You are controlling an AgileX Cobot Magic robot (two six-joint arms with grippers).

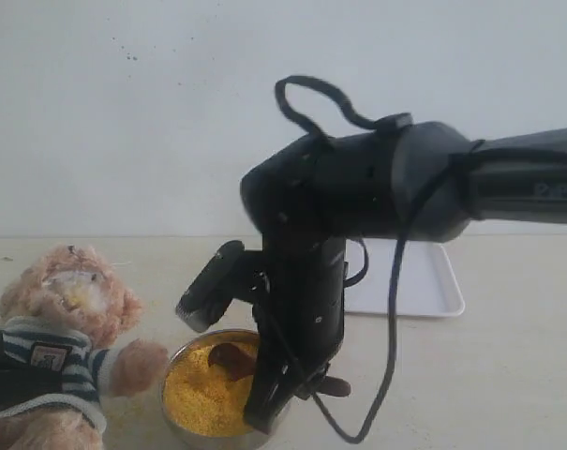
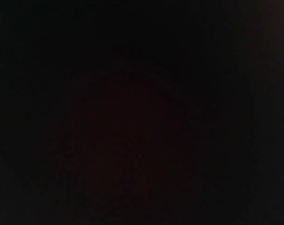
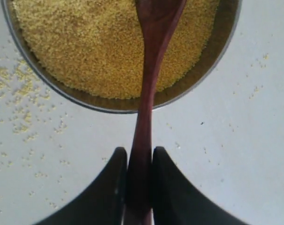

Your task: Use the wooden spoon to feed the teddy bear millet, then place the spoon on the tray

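Right gripper (image 3: 139, 153) is closed on the spoon (image 3: 151, 70) handle, holding its bowl in the millet (image 3: 85, 42) to scoop. Left gripper state cannot be told: its camera is dark.

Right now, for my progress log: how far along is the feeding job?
Done: the right pincer grips the wooden spoon. In hand: its bowl is at the millet in the steel bowl. Left: feeding the teddy bear, then laying the spoon on the tray.
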